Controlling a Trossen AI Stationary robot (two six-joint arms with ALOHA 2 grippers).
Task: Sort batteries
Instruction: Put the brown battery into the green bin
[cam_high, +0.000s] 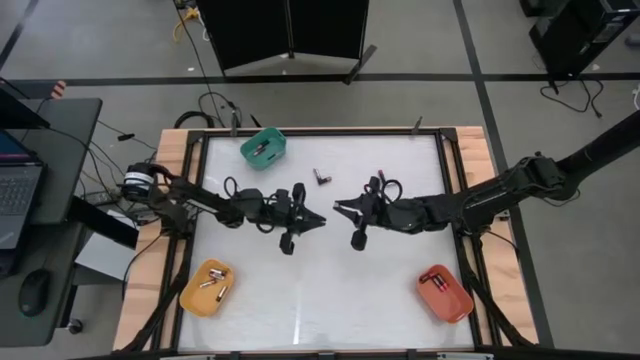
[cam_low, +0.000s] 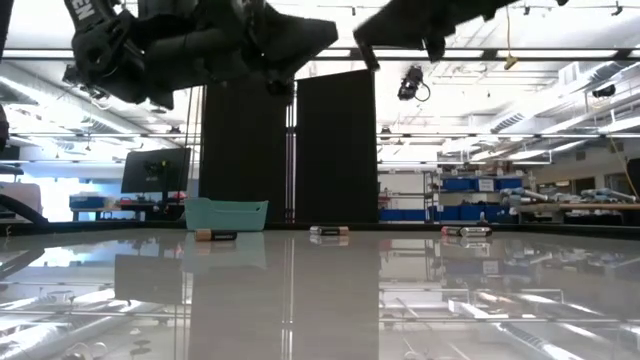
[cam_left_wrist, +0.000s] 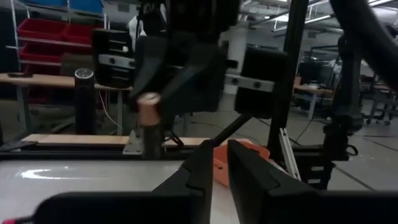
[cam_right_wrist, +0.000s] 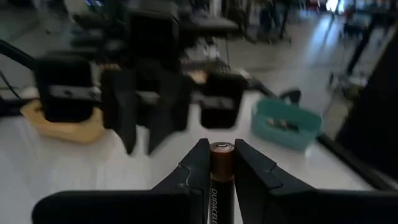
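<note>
Above the white table (cam_high: 320, 290) centre, the right gripper (cam_right_wrist: 222, 163) clamped a battery (cam_right_wrist: 221, 163) facing the slightly parted, empty left gripper (cam_left_wrist: 214, 163) (a handover, probably), where misalignment could drop it.

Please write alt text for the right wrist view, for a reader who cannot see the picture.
The right gripper holds a battery with a copper-coloured top upright between its two dark fingers, above the white table. Facing it is the left gripper, blurred; behind are a yellow bin and a green bin holding batteries.
</note>
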